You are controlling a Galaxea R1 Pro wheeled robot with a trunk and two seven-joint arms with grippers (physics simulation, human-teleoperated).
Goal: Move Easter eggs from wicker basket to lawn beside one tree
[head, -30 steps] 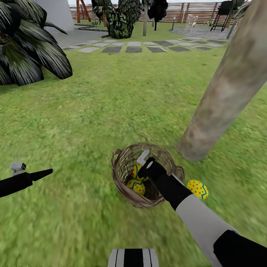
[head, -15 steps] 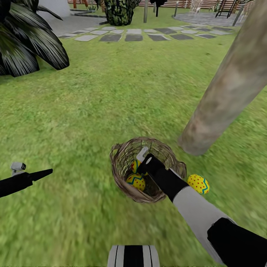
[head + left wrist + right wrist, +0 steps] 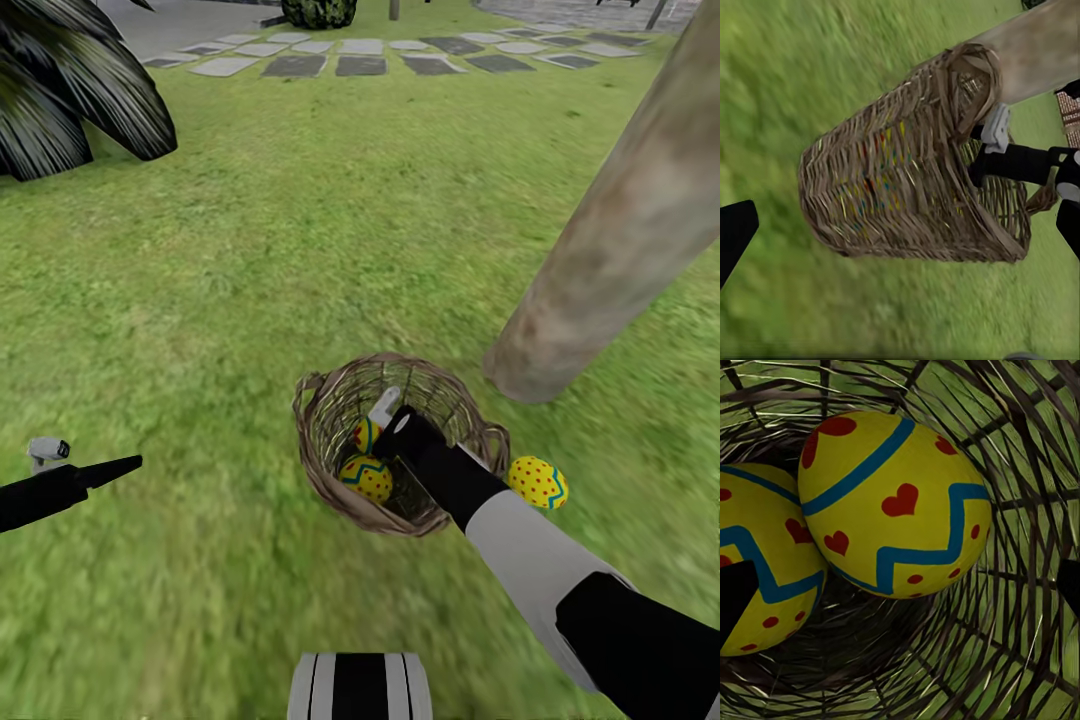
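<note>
Reaching: we are holding our right gripper [image 3: 385, 420] down inside the wicker basket [image 3: 320, 470], arm slanting in over the near rim.
Right fingers: spread wide apart in the right wrist view, dark tips sitting at either edge, gripping nothing.
Eggs in basket: two Easter eggs are lying touching each other on the basket floor; the nearer egg [image 3: 896, 502] is showing a blue zigzag and red hearts, the second egg [image 3: 765, 562] is pressing against it.
Egg outside: a third egg [image 3: 537, 482] is resting on the lawn [image 3: 250, 260] just beside the basket's right rim, near the tree [image 3: 610, 250].
Basket: sitting upright on grass, close to the trunk base.
Left gripper [image 3: 120, 466]: hovering well apart to the left; fingers spread wide apart.
</note>
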